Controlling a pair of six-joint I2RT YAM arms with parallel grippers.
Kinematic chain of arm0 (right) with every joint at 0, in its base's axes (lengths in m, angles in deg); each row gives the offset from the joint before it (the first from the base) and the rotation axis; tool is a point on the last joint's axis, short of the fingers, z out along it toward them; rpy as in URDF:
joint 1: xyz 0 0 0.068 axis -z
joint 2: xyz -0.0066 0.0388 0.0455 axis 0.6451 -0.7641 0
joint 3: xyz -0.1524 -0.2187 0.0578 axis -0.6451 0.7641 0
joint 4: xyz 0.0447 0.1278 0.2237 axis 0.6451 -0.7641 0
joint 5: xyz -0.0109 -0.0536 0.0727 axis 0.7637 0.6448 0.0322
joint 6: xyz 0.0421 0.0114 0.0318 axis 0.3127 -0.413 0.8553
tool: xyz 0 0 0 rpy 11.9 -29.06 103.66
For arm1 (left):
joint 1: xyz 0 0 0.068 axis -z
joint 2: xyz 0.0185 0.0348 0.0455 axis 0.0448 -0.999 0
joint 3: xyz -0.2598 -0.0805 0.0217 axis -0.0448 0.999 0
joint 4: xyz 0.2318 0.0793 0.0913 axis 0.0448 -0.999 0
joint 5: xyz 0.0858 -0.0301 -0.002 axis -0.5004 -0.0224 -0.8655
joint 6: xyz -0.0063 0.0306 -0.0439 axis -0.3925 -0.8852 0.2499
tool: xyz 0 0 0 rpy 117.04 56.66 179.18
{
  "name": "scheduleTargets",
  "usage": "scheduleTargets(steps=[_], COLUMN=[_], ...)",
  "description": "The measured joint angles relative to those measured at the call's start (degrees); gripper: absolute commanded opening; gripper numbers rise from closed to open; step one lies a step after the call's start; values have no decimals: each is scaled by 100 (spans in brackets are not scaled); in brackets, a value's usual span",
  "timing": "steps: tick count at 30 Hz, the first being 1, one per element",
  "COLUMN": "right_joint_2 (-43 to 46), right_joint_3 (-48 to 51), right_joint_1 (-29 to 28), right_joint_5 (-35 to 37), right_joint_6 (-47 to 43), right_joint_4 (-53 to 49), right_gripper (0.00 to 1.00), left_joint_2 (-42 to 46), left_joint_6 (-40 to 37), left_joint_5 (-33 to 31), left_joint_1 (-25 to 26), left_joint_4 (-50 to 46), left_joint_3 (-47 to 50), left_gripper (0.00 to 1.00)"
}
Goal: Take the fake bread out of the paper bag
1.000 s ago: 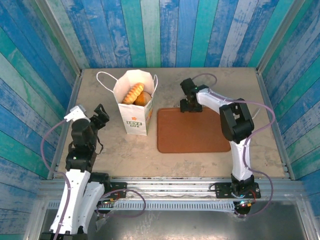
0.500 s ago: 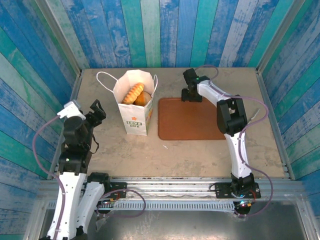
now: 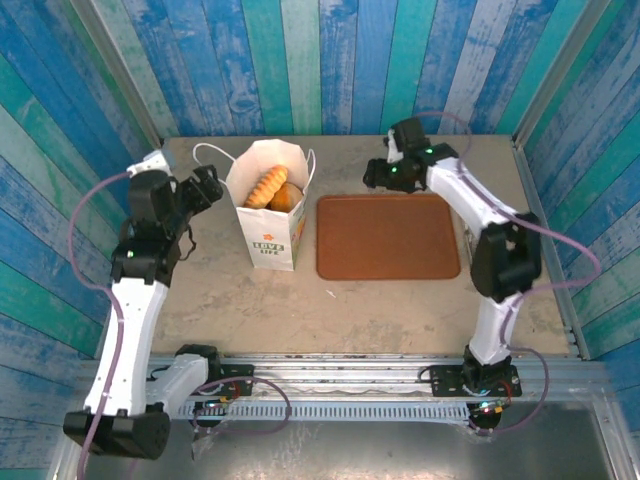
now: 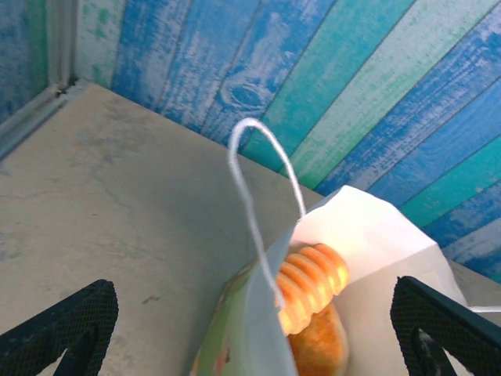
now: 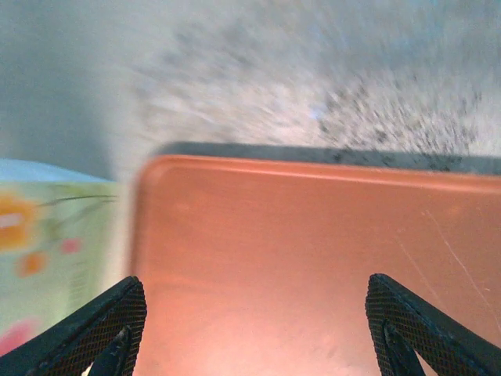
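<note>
A: How far along was the job at that moment?

B: Nothing had come out, by the look of it. The paper bag (image 3: 268, 232) stood upright on the counter (image 3: 230, 300), toward the far left, and the fake bread (image 3: 268, 187) sat inside it, with a ridged golden roll resting against a browner piece at the open mouth.

A: And the arms?

B: The left end effector (image 3: 205, 190) hung just left of the bag, near a cord handle (image 3: 205, 152), its jaws spread wide and holding nothing. The right end effector (image 3: 378, 176) hovered by the far edge of the brown tray (image 3: 388, 237), likewise released, with nothing between its fingers.

A: Was any bread on the tray?

B: None. The tray lay just right of the bag.

A: So what was left?

B: The whole task, as far as one could judge: reaching into the mouth, grasping each piece and lifting it out. How many pieces lay deeper in the bag could not be told.
</note>
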Motion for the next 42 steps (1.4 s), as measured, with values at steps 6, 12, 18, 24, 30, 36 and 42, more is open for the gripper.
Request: scheduleTargets(steps=[6, 12, 18, 24, 30, 36, 42], right_joint_2=[1471, 1917, 2046, 1926, 1370, 549, 328], right_joint_3=[752, 1121, 1099, 654, -221, -1355, -1700], right_joint_1=[129, 22, -389, -879, -1307, -1687, -1698], right_joint_5=[-962, -2079, -2555, -2551, -2288, -1722, -1300], right_joint_6=[79, 474, 835, 1121, 1217, 1021, 876], right_joint_4=[647, 1132, 1314, 1252, 1047, 273, -140], right_gripper=[77, 77, 77, 77, 74, 69, 59], left_joint_2=[-822, -1576, -1989, -2291, -2323, -2321, -2321], left_joint_6=[173, 778, 1211, 1379, 1360, 1272, 1150], left_joint_5=[1217, 3093, 4172, 4638, 4905, 5016, 5062], left_joint_1=[-1071, -1945, -1993, -1998, -1998, -1998, -1998], left_joint_4=[87, 861, 1655, 1849, 1958, 1926, 1893], left_joint_3=[-402, -393, -396, -396, -345, -232, -234], left_gripper=[100, 89, 77, 59, 49, 35, 26])
